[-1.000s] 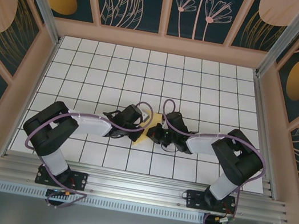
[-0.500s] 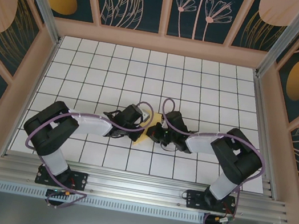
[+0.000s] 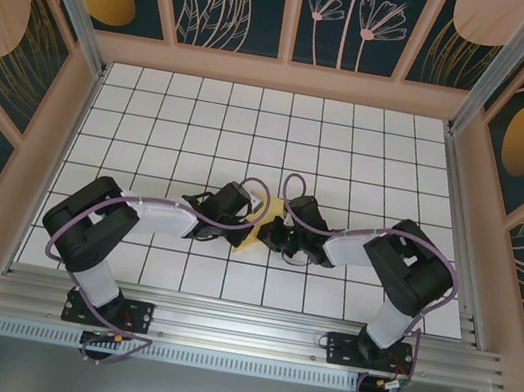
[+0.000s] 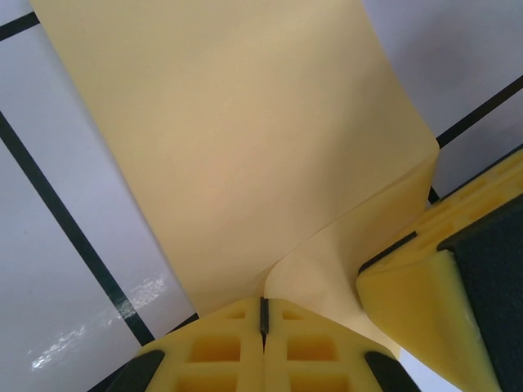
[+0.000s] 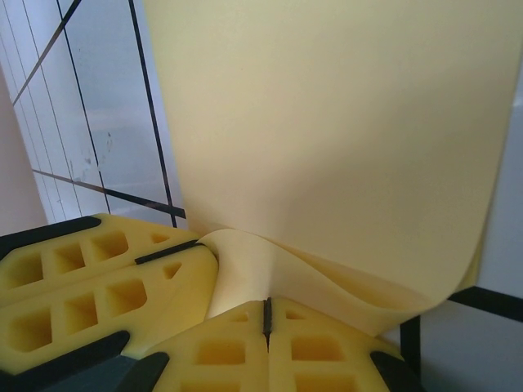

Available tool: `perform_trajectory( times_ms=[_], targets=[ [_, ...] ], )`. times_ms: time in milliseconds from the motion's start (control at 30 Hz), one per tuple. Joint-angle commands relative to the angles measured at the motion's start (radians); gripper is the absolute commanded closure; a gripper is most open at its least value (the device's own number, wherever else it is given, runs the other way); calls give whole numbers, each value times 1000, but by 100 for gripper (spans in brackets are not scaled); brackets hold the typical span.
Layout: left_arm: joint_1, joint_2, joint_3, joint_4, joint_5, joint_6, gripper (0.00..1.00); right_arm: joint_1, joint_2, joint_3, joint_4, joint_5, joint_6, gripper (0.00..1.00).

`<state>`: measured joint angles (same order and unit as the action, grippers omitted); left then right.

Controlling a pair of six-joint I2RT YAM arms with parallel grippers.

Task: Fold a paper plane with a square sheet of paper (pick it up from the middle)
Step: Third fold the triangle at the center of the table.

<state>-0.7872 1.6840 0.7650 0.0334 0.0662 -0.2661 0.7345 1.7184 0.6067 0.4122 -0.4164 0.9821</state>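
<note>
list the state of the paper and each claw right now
yellow paper: pinched at one edge by both claws, buckled between them
left claw: shut on the yellow paper
right claw: shut on the yellow paper

Left pincer (image 4: pixel 263 314) clamped, right pincer (image 5: pixel 266 314) clamped

White tiled tabletop (image 3: pixel 185 112) with black grid lines. Dark teal wall panels (image 3: pixel 239 9), orange and pink plant print, on three sides. Aluminium rail (image 3: pixel 239 326) along near edge.
</note>
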Motion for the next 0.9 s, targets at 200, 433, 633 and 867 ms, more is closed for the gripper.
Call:
perform_trajectory(
  times_ms=[200,433,633,867],
  targets=[
    [5,-29,-4,-40,-30,17,98,-18,-94,29,-82,54,-37,93],
    [5,-15,0,-41,-12,19,98,-59,-6,202,-294,127,-161,93],
    [5,-20,7,-42,-14,20,97,-64,113,344,-433,184,-238,93],
    [5,-41,23,-55,-30,34,97,-60,169,383,-509,221,-275,94]
  ],
)
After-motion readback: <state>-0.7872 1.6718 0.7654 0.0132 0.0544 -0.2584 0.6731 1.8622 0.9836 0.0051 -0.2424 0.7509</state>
